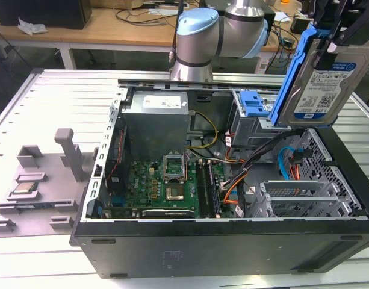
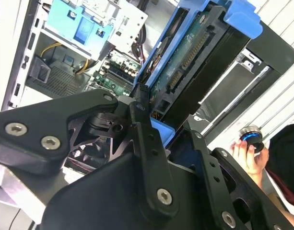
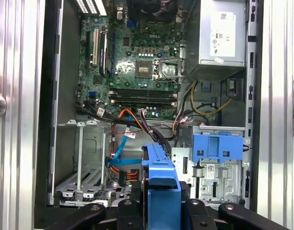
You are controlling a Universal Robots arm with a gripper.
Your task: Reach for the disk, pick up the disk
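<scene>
The disk [image 1: 325,84], a silver hard drive with a white-and-blue label in a blue bracket, hangs tilted on edge above the open computer case's right end in the exterior view. My gripper [image 1: 336,41] is shut on its upper end. In the second wrist view the black fingers [image 2: 146,136] clamp the blue bracket, and the disk [image 2: 194,52] shows its circuit-board side. In the first wrist view the bracket's blue edge of the disk [image 3: 161,179] stands between the gripper [image 3: 161,211] fingers, over the drive bay.
The open case [image 1: 232,247] holds a motherboard [image 1: 163,186], a grey power supply [image 1: 157,120], a blue latch on a metal cage [image 1: 253,108] and orange and blue cables [image 1: 289,165]. A grey fixture with a processor chip [image 1: 24,188] lies at the exterior view's left. A person's hand [image 2: 247,155] is nearby.
</scene>
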